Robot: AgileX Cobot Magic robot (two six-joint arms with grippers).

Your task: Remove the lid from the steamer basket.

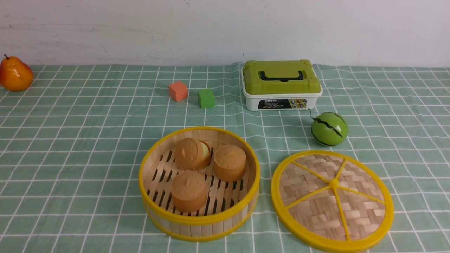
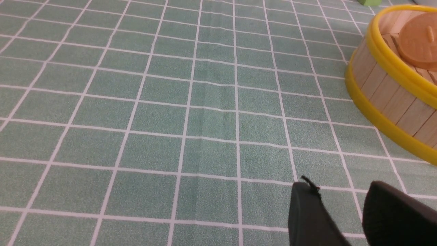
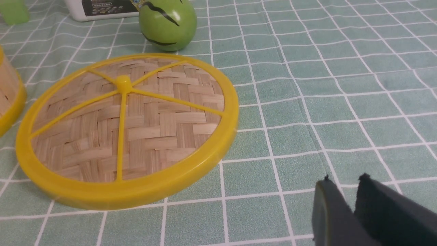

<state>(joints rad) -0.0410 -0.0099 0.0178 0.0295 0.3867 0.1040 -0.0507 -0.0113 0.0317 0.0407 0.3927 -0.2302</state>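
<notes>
The one lid point(image 1: 332, 201) lies flat on the checked green cloth point(image 1: 88, 140), off the basket and just to its right, woven side up with its five yellow spokes meeting at the small knob. The one steamer basket point(image 1: 199, 183) stands open beside it, apart from it by a narrow strip of cloth, and holds three round brown cakes point(image 1: 190, 190): two are closed and the third has its top askew, showing pale green inside. Beyond the lid sits one small green striped melon point(image 1: 329, 129), close to its far edge but not touching. Farther back I count one white box with a green lid point(image 1: 282, 85), one green cube point(image 1: 205, 98), one orange cube point(image 1: 177, 91), and one orange pear point(image 1: 15, 74) at the far left edge. My right gripper point(image 3: 344, 186) hangs low over bare cloth near the lid, its two dark fingers a narrow gap apart and gripping nothing. My left gripper point(image 2: 341, 191) hangs low over bare cloth beside the basket, fingers apart and empty. Neither arm shows in the front view.
</notes>
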